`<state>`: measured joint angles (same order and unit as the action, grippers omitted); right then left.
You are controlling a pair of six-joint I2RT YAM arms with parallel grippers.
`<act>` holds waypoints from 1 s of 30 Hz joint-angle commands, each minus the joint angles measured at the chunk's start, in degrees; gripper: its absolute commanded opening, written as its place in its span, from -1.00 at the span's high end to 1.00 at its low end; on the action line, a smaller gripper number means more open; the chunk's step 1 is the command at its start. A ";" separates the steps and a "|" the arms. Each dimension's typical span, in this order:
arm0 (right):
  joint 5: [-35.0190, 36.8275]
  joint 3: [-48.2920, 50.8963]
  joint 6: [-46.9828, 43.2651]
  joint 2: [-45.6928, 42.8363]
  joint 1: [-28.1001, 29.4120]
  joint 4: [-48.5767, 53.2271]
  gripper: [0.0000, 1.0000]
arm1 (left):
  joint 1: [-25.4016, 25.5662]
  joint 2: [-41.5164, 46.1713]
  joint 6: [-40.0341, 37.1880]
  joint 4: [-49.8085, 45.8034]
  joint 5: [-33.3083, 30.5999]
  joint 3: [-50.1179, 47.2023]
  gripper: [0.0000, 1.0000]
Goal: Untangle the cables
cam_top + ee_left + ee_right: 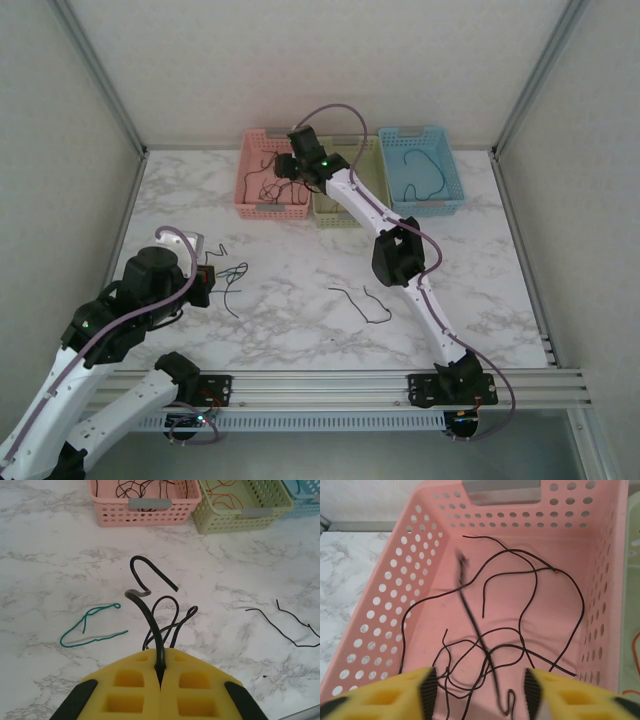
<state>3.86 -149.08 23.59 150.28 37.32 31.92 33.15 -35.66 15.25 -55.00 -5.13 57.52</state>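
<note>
My left gripper (160, 656) (206, 281) is shut on a black cable (148, 611) that curls up from its yellow pads above the marble table. More black loops (172, 617) lie just beyond it. To the left lies a green cable (89, 628) (236, 269). A lone black cable (290, 626) (362, 301) rests mid-table. My right gripper (478, 690) (284, 167) hangs open over the pink basket (375, 630) (250, 170). Several tangled black cables (530, 587) lie inside it. One blurred black strand (471, 615) runs between the open fingers.
A yellow-green basket (272, 510) (327, 205) holding orange cables (225, 495) stands right of the pink basket (150, 513). A blue basket (452, 175) with a green cable (420, 175) stands at the far right. The right arm (400, 255) stretches across the table's middle.
</note>
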 commanded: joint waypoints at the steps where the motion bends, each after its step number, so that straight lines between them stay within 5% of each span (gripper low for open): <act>1: -1.48 -2.36 -0.85 -0.68 0.15 -1.25 -0.23 | -0.27 0.15 0.83 0.42 0.73 0.58 1.00; 10: -7.68 2.86 -7.86 -16.77 0.46 5.98 -0.10 | -0.25 0.55 1.89 0.99 2.80 0.52 1.00; 20: -18.38 68.27 -8.40 -66.15 1.34 -24.08 -0.05 | -0.27 0.94 5.21 7.41 9.68 1.14 1.00; 26: -19.96 88.68 3.37 -82.33 5.03 -30.36 -0.12 | -0.27 2.30 12.19 14.40 10.24 1.13 1.00; 30: -20.90 95.30 11.19 -85.75 11.09 -34.11 -0.20 | -0.27 2.46 13.05 18.35 5.12 -0.01 1.00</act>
<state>-14.96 -56.14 27.09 66.30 45.12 3.79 33.15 -33.65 25.52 -42.09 2.83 57.52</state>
